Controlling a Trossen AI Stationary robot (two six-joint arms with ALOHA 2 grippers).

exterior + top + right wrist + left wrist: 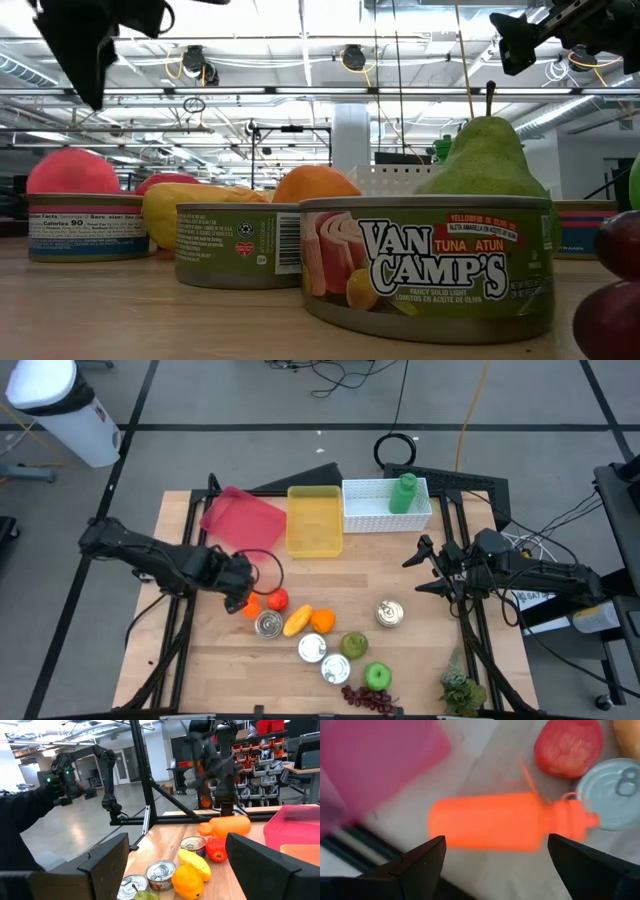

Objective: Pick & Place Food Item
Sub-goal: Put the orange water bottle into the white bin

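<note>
An orange squeeze bottle (500, 822) lies on its side on the wooden table, next to a red tomato (568, 746) and a tin can (615, 795). My left gripper (492, 857) is open and hovers high above the bottle, one finger toward each end of its length, touching nothing. From above, the left gripper (237, 582) hides most of the bottle (250, 606). The right wrist view shows the bottle (230, 826) below the left arm. My right gripper (425, 570) is open and waits over the table's right part.
Near the bottle sit cans (268, 624), a yellow fruit (297, 620), an orange (322, 620), a pear (354, 645), a green apple (377, 677) and grapes (370, 700). A pink bin (242, 520), a yellow bin (314, 518) and a white basket (375, 510) holding a green bottle (403, 492) line the far edge.
</note>
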